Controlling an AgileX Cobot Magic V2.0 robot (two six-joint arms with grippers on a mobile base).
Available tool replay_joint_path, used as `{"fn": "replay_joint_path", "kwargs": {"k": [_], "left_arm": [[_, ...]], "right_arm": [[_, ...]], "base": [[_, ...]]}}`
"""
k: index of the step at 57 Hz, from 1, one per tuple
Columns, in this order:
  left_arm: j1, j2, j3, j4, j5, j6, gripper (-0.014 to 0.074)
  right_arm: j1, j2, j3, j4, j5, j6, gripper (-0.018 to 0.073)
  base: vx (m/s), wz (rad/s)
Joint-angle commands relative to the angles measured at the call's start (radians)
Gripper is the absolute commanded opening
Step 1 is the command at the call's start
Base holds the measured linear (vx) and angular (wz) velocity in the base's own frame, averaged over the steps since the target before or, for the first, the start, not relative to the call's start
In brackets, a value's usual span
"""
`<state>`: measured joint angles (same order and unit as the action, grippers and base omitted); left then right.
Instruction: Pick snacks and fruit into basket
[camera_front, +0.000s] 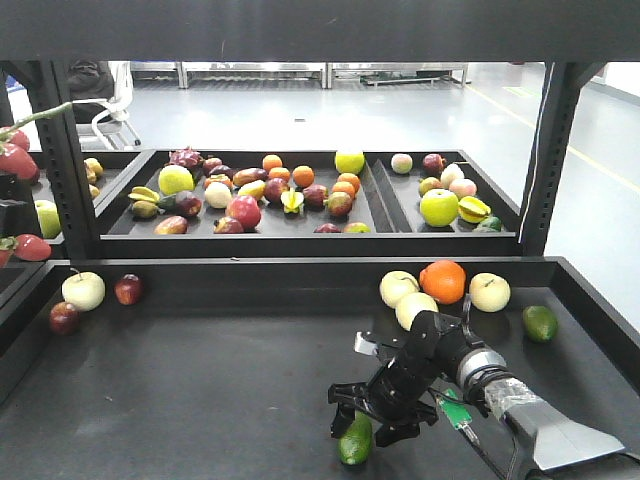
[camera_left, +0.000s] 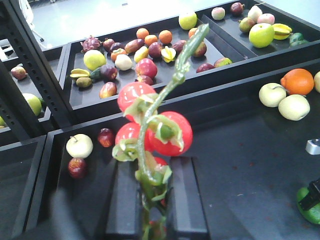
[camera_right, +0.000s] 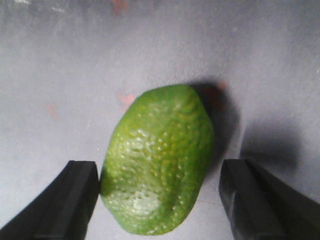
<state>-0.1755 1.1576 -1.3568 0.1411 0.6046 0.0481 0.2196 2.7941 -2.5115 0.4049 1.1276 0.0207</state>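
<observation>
A: The right fingers (camera_right: 75, 197) are spread wide, one on each side of the fruit (camera_right: 159, 160), pinching nothing.

B: Do they touch it?

A: In the right wrist view, the finger on the picture's left is at the skin or just beside it; I cannot tell which. The other finger stands apart, with bare surface (camera_front: 180, 400) showing between it and the fruit.

B: Where does the fruit lie?

A: It lies on its side on the dark surface, near the front edge and right of the middle. Its pebbly green skin faces the camera.

B: And the left fingers?

A: The left fingers (camera_left: 122, 200) are pressed on the stem of a tomato vine (camera_left: 170, 132). The stem rises tilted from between them, with red tomatoes bunched along it, held in the air over the left side.

B: What is farther back on the surface?

A: At the back left there is a pale apple (camera_front: 84, 290) with two red apples (camera_front: 128, 289) near it. At the back right an orange (camera_front: 443, 281) sits among three yellowish apples (camera_front: 489, 291), which touch it or lie just beside it. A second green oval fruit (camera_front: 540, 322) lies apart from them to the right.

B: And beyond that?

A: Behind the back wall there are black trays (camera_front: 385, 205) filled with mixed fruit, and then a pale floor (camera_front: 300, 100).
</observation>
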Motion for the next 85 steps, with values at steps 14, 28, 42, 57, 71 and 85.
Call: {"fn": "replay_joint_path", "kwargs": {"k": [14, 28, 42, 57, 71, 85], "left_arm": [[-0.005, -0.024, -0.027, 0.072, -0.079, -0.005, -0.0006], [-0.005, -0.025, -0.027, 0.086, -0.095, -0.007, -0.0006], [-0.005, -0.025, -0.027, 0.089, -0.095, -0.007, -0.0006], [-0.005, -0.031, -0.027, 0.112, -0.094, -0.007, -0.0006], [-0.005, -0.031, -0.027, 0.126, -0.099, -0.007, -0.0006], [-0.005, -0.031, -0.027, 0.135, -0.101, -0.007, -0.0006]], "right_arm": [[-0.027, -0.074, -0.037, 0.038, -0.002, -0.021, 0.0459], [-0.043, -0.074, -0.061, -0.003, 0.15, -0.053, 0.0442], [-0.046, -0.074, -0.061, 0.025, 0.101, -0.067, 0.0461], [-0.052, -0.061, -0.061, 0.078, 0.111, -0.119, 0.0505], [-0.065, -0.032, -0.062, 0.169, 0.129, -0.183, 0.0528], [-0.065, -0.029, -0.062, 0.18, 0.114, -0.204, 0.0527]], "base": [[0.0, 0.0], [0.0, 0.0], [0.0, 0.0], [0.0, 0.0], [0.0, 0.0], [0.0, 0.0]]}}
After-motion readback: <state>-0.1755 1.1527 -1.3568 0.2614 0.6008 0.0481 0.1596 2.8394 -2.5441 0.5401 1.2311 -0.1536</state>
